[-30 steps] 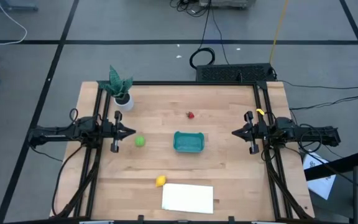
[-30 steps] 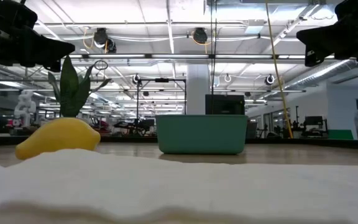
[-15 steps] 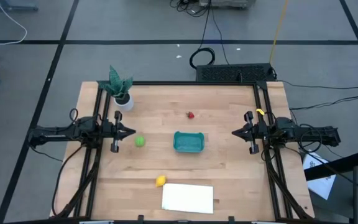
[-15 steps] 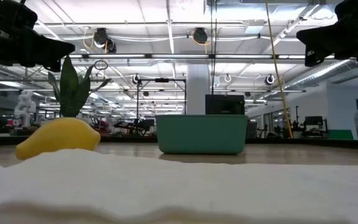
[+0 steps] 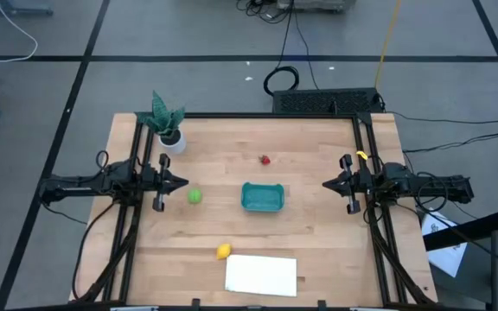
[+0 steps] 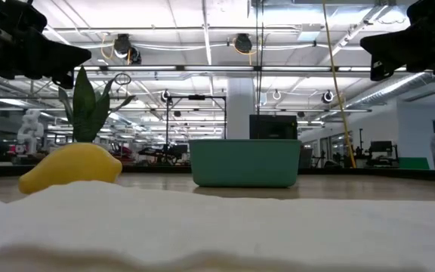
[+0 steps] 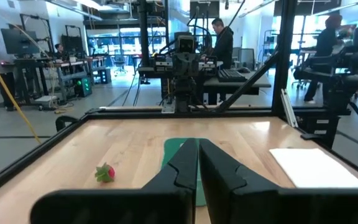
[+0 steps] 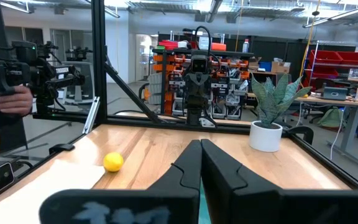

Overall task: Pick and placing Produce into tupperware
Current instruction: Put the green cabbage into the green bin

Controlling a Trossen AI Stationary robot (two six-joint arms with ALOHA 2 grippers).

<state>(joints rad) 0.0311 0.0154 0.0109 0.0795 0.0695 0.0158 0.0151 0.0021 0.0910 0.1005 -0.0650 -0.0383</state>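
High view shows one teal tupperware tub [image 5: 263,197] at the table's middle, long axis running left to right, between the left gripper [image 5: 182,183] and the right gripper [image 5: 328,184], both with fingers pressed together. Three produce pieces lie loose on the table: a green lime [image 5: 194,196] just beside the left gripper, a red piece [image 5: 266,160] behind the tub, and a yellow lemon [image 5: 223,251] touching one white sheet [image 5: 261,276].

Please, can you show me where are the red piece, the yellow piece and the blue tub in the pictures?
red piece [image 5: 265,160]: high view, its middle.
yellow piece [image 5: 223,251]: high view, its middle.
blue tub [image 5: 263,207]: high view, its near rim.
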